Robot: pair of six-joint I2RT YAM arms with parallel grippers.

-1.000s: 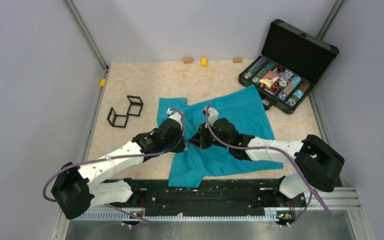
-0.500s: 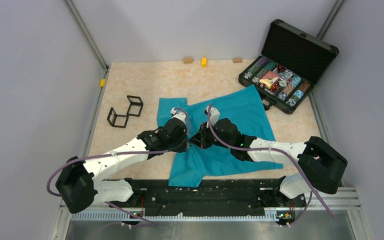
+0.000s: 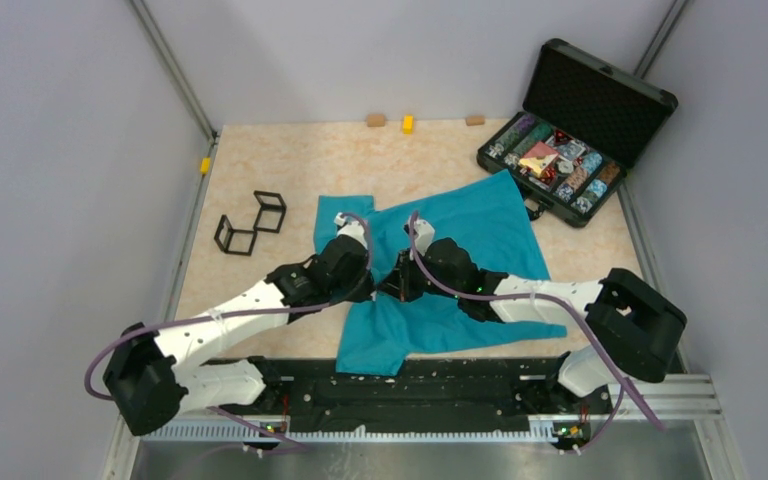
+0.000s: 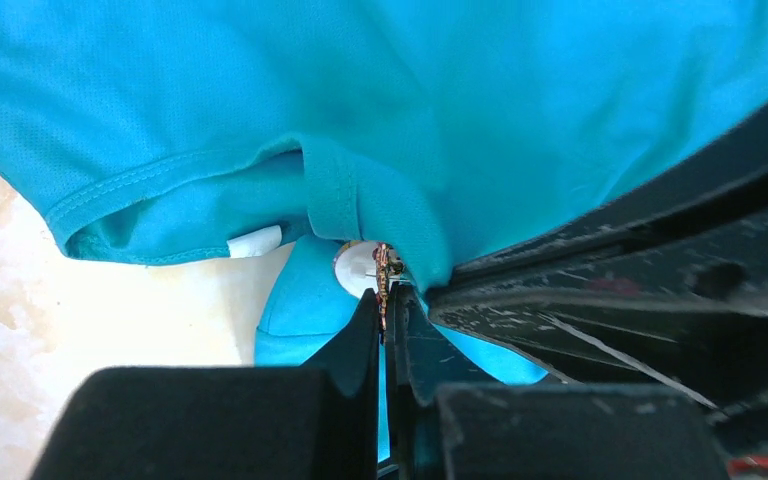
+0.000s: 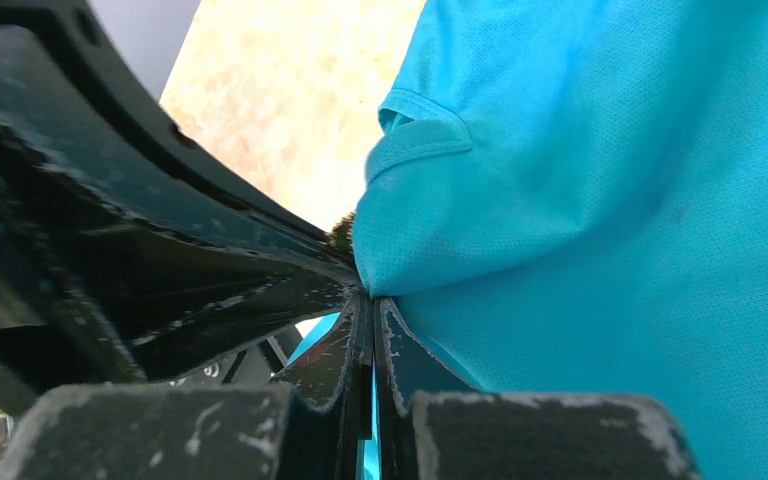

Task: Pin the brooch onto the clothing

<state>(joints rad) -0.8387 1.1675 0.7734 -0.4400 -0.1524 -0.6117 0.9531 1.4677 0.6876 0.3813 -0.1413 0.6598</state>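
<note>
Overhead, arms: my left gripper (image 3: 368,287) and my right gripper (image 3: 398,285) meet tip to tip over the collar end of the shirt (image 3: 490,225), which is spread on the table (image 3: 290,165). The tips are too small here to read.
Overhead, surroundings: the open case (image 3: 572,150) of trinkets sits well beyond my right gripper, and the black frames (image 3: 250,225) sit well out past my left.
Left wrist, grip: my left gripper (image 4: 388,300) is clenched, with the brooch (image 4: 384,270) nipped at the very ends of the fingers.
Left wrist, ahead of the tips: a bunched fold of shirt (image 4: 460,100) by the collar touches the brooch. The white label (image 4: 255,241) is just to the left. A small white disc (image 4: 353,268) sits beside the brooch; I cannot tell what it is.
Left wrist, right side: my right gripper (image 4: 640,270) crowds in close.
Right wrist, grip: my right gripper (image 5: 372,300) is clamped on a fold of shirt (image 5: 610,200), and teal shows between the fingers.
Right wrist, brooch: a dark speck past the fold may be it; I cannot tell.
Risk, slip: the hold on the brooch is so shallow that a push against taut cloth could twist it out.
Risk, miss: if the fold sags, the pin may skate over the fabric instead of piercing it.
Risk, collision: the fingers are nearly touching, so a small misjudged move could knock them together.
</note>
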